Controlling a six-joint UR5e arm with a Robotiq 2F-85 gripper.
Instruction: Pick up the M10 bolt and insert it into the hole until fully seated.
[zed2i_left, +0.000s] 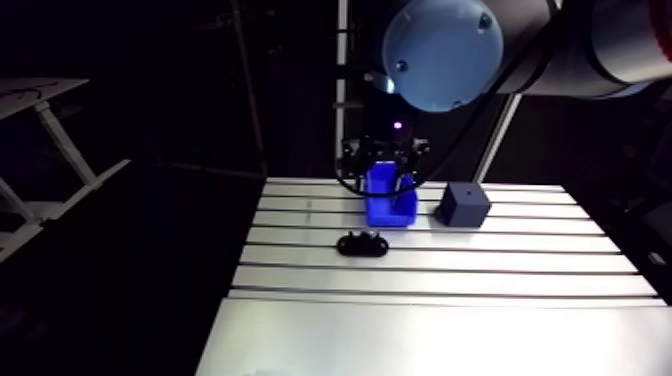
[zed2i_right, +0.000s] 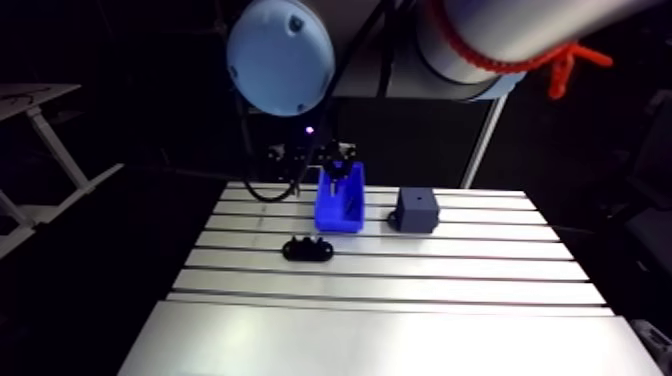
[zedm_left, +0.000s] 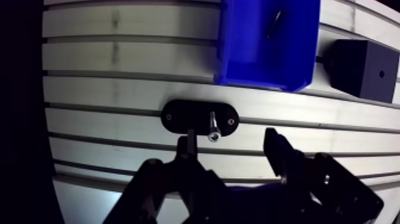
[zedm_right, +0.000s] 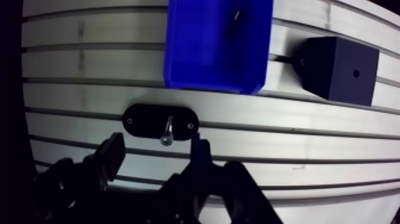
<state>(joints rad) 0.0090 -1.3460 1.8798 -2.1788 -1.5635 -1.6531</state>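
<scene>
Steel M10 bolt (zedm_left: 212, 126): 1, standing upright in black oval holder (zedm_left: 178, 116), presented for pickup. Jaws: released, empty, just short of holder, apparently lined up to straddle bolt. Dark block (zedm_left: 357, 65) with hole (zedm_left: 381, 75): beyond holder, off to 1 side, well apart, awaiting insertion.

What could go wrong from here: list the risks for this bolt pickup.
1. The bolt stands small in the black holder; the open gripper may nudge it away or strike the holder.
2. The hole in the dark block looks narrow, so a tilted grasp might jam the insertion.
</scene>
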